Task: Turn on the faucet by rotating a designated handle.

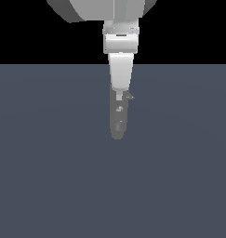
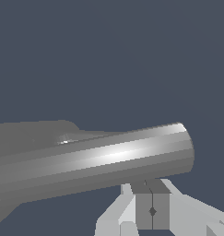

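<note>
Matte slate floor [image 1: 49, 176] surrounds the faucet [image 1: 118, 118], a dull grey rounded column directly below our white tapered gripper [image 1: 120, 86]; we cannot tell its jaw state.

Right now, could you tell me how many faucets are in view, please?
1. The faucet stands mid-scene on the grey floor, directly below the gripper; nothing else shows.

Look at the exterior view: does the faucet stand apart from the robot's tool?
No. The tool overlaps the top of the faucet, with no gap showing.
</note>
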You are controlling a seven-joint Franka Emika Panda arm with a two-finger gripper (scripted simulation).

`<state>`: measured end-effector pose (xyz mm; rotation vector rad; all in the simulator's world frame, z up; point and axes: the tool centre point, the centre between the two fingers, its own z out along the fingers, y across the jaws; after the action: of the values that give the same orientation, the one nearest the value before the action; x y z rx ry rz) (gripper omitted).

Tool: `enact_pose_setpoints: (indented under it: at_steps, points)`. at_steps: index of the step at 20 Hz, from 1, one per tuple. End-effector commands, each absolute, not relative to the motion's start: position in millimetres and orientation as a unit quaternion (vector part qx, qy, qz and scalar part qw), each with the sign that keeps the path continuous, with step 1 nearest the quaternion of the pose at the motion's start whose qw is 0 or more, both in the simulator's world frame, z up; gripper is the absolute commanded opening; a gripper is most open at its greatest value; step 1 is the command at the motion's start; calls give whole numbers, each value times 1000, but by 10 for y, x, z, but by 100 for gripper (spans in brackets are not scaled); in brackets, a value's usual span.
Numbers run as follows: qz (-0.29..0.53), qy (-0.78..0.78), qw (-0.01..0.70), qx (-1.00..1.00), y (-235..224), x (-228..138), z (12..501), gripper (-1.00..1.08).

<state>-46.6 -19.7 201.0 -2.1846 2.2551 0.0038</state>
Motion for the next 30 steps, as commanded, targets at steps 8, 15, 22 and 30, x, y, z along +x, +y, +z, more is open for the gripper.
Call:
enact_pose_setpoints:
  at_steps: [8,15,22,30]
  points:
    - [1,718,1,-696,-567,-440,2011,-100]
    - [1,721,1,-693,-816,-257,2011,-100]
    - [0,723,0,-691,-1058,-82,2011,-100]
    - [0,726,0,-688,-1321,107,2013,-100]
